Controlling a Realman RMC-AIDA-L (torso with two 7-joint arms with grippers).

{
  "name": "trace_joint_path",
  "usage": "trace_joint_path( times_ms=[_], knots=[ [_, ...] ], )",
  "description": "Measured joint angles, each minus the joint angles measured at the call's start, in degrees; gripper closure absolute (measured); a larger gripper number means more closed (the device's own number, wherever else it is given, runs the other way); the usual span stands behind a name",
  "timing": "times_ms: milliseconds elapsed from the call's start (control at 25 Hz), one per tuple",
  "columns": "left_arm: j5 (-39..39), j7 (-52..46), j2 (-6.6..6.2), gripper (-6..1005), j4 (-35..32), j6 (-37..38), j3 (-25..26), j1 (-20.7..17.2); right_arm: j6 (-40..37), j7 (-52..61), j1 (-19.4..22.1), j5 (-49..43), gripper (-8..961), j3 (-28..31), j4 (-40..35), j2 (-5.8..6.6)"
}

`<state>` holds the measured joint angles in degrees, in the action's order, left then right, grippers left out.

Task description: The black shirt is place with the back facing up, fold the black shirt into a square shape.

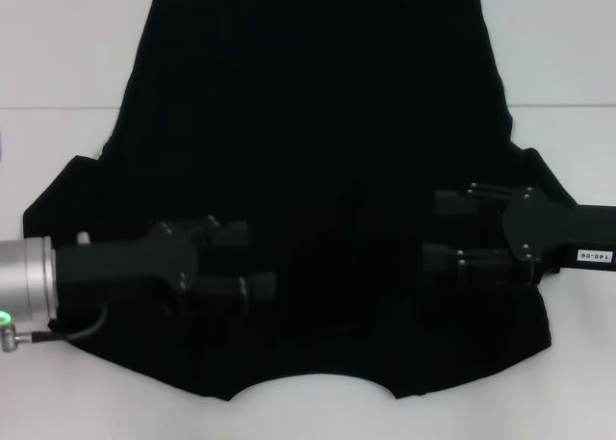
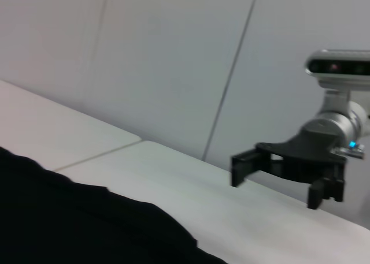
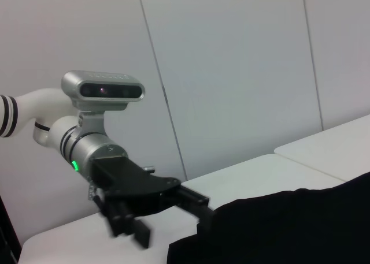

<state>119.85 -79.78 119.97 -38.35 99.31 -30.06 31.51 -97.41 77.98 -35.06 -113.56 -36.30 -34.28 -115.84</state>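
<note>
The black shirt (image 1: 318, 142) lies spread flat on the white table (image 1: 58, 55), its curved neckline at the near edge. My left gripper (image 1: 252, 262) hovers open over the shirt's near left part, nothing between its fingers. Over the near right part my right gripper (image 1: 438, 230) is open too, facing the left one. The left wrist view shows the shirt (image 2: 69, 229) and, farther off, the right gripper (image 2: 277, 183) above the table. In the right wrist view the left gripper (image 3: 167, 218) hangs by the shirt (image 3: 289, 229) edge.
Bare white table surface surrounds the shirt on the left, right and far sides. A seam line crosses the table (image 2: 98, 154). Pale wall panels (image 3: 231, 73) stand behind the table.
</note>
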Motion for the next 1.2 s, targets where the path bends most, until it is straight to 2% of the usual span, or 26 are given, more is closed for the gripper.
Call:
trace_joint_path(
  times_ms=[120,160,240,520,560,760,1200],
  knots=[
    [0.0,-4.2,-0.1,66,0.0,-4.1,2.4,-0.1,-0.1,0.1,0.0,0.1,47,0.0,0.0,0.0],
    [0.4,-8.7,-0.37,66,-0.2,-8.3,3.5,-0.3,0.0,0.1,0.0,0.2,53,0.1,0.0,-0.14],
    [0.7,-10.6,-0.52,66,-0.5,-10.1,4.0,-0.4,0.1,0.1,-0.1,0.2,65,0.2,0.0,-0.31],
    [2.3,-16.5,-1.35,66,-3.1,-14.7,11.0,-1.8,1.8,0.0,-1.1,0.3,74,0.4,0.0,-2.1],
    [2.7,-18.1,-1.48,66,-3.6,-15.8,11.7,-2.0,2.3,0.0,-1.5,0.4,73,0.3,0.0,-2.58],
    [7.0,-29.7,-2.15,66,-5.7,-21.6,15.9,-2.4,2.8,0.0,-1.9,0.4,73,0.2,0.1,-3.3],
    [12.6,-39.4,-1.91,66,-7.7,-28.5,16.0,-3.5,2.9,0.1,-2.4,0.5,72,0.5,0.1,-3.61]
  ],
)
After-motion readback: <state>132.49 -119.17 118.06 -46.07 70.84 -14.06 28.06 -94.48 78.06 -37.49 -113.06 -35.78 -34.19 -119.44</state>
